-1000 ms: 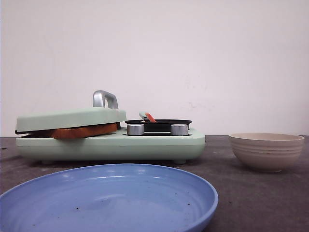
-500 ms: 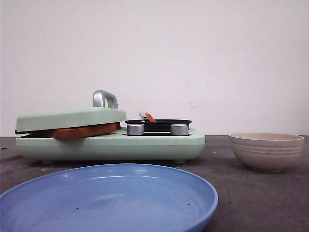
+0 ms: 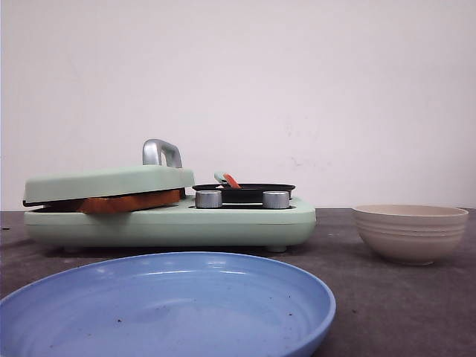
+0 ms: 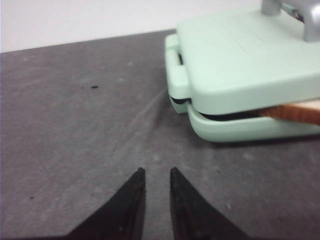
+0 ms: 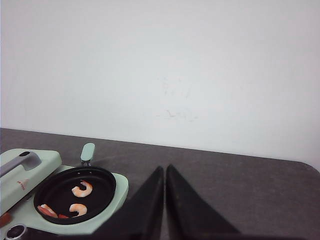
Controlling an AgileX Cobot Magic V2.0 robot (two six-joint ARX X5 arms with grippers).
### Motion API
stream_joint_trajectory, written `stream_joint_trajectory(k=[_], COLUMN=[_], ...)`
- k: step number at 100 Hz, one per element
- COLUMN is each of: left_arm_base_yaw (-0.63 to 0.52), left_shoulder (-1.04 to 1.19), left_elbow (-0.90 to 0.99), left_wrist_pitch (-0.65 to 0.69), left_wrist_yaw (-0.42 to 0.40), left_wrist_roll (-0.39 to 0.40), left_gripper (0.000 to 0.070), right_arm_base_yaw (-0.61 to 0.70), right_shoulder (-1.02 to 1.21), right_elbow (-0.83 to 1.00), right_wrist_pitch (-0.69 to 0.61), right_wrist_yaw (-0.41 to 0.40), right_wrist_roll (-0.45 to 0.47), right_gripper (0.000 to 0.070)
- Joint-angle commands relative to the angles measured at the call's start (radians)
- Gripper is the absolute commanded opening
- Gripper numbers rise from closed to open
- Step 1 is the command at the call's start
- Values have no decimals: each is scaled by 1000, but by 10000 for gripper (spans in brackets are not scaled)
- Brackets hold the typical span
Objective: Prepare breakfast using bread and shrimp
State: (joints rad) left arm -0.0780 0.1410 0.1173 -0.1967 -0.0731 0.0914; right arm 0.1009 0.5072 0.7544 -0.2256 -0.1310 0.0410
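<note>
The bread (image 3: 130, 201) sits pinched under the green lid (image 3: 111, 181) of the breakfast maker (image 3: 223, 223), and the shrimp (image 5: 82, 189) lie in its black pan (image 5: 102, 192). The left gripper (image 4: 154, 176) hovers over the counter (image 4: 75, 130) with jaws slightly apart; the right gripper (image 5: 164, 171) has its jaws together.

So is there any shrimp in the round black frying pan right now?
Yes, three pale orange shrimp lie in the round black frying pan, shown plainly by the right wrist view.

No readable text, labels, brands or numbers on any object in view.
</note>
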Motion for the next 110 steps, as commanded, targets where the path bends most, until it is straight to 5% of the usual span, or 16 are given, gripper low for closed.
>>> stream_joint_trajectory(k=[1, 32, 110], left_arm_base_yaw=[14, 79, 126], left_shoulder=[-19, -120, -138], left_elbow=[-14, -102, -103], left_wrist_pitch=[12, 10, 11], left_wrist_yaw=[-4, -9, -1], left_wrist_roll=[-29, -151, -167], left_gripper=[16, 16, 16], right_arm_base_yaw=[2, 2, 2], right_shoulder=[4, 4, 4], right_elbow=[12, 12, 12], right_wrist_pitch=[13, 13, 13], right_wrist_yaw=[0, 0, 0], right_wrist_roll=[4, 4, 4], right_gripper=[0, 0, 0])
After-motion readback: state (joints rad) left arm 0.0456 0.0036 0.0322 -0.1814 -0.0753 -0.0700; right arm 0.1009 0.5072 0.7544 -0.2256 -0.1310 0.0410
